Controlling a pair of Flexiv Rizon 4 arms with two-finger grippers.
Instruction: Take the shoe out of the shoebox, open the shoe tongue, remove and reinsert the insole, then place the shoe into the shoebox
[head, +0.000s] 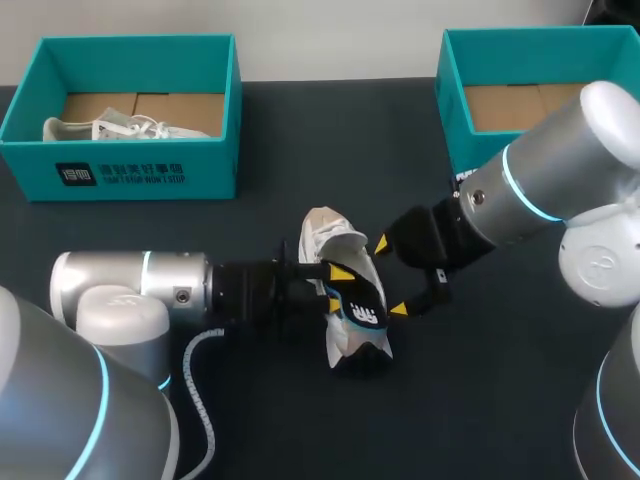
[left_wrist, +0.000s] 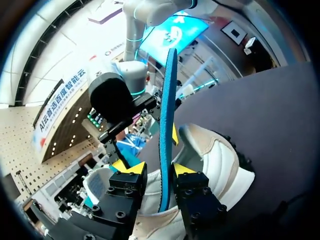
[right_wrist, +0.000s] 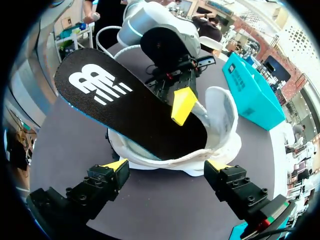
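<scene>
Closest to us, our left end effector (left_wrist: 156, 169) was clamped on the insole (left_wrist: 166, 125). The yellow tips pressed its two faces and the blue edge stood up between them. Just ahead lay the shoe (right_wrist: 225, 125), out of any box and resting on the dark counter (head: 480, 380). Most of the insole was out in the air, logo side up, with only its lower end inside the shoe's opening. We judged the first steps done: the shoe had been taken out, and the opening was wide enough for the insole to pass.

From these views alone we could not tell whether the insole was on its way out or going back in. Our right end effector (right_wrist: 166, 166) faced the shoe from the other side, its fingers spread wide astride the near end. We saw no firm contact, so we took it as not gripping.

At the far edge stood two teal boxes. The left shoebox (head: 200, 170) held a second pale shoe (head: 110, 128). The right shoebox (head: 455, 110) showed only its cardboard floor where our arm did not hide it.

What was left, as we judged it, was to seat the insole flat inside the shoe and then carry the shoe back into a shoebox.
</scene>
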